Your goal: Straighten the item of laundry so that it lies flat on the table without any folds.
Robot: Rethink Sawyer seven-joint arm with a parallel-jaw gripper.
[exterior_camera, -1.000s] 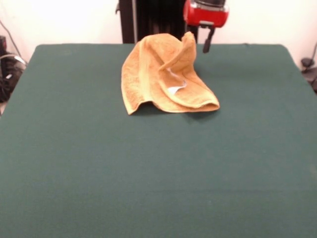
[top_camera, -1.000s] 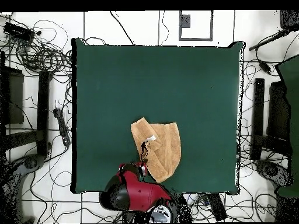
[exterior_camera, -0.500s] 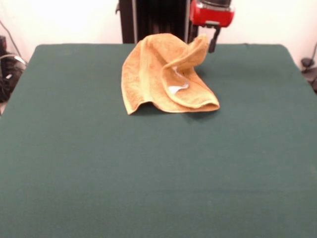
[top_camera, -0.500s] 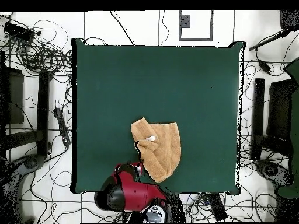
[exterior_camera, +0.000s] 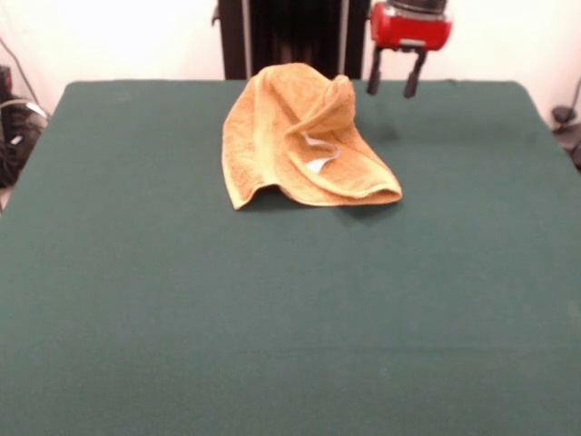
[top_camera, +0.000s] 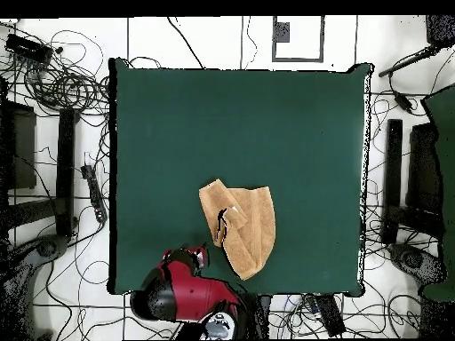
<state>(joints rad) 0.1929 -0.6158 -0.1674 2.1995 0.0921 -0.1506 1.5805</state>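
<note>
The golden-orange towel [exterior_camera: 295, 141] lies crumpled on the dark green table [exterior_camera: 272, 318], folded over itself with a raised ridge at its far right and a small white tag showing in the fold. In the overhead view the towel [top_camera: 240, 226] sits near the table's bottom edge, midway across. My gripper [exterior_camera: 392, 84] hangs open just right of the towel's raised fold, apart from it, with nothing between its two dark fingers [exterior_camera: 373, 80]. From above, the red arm head [top_camera: 182, 289] covers the gripper at the table's bottom edge.
Cables and black stands [top_camera: 67, 160] surround the table [top_camera: 267, 124] on the floor. A black post [exterior_camera: 290, 36] stands behind the table's far edge.
The gripper has let go of the towel's lifted corner and opened, moving right in the front view. The released fold has dropped back onto the towel.
</note>
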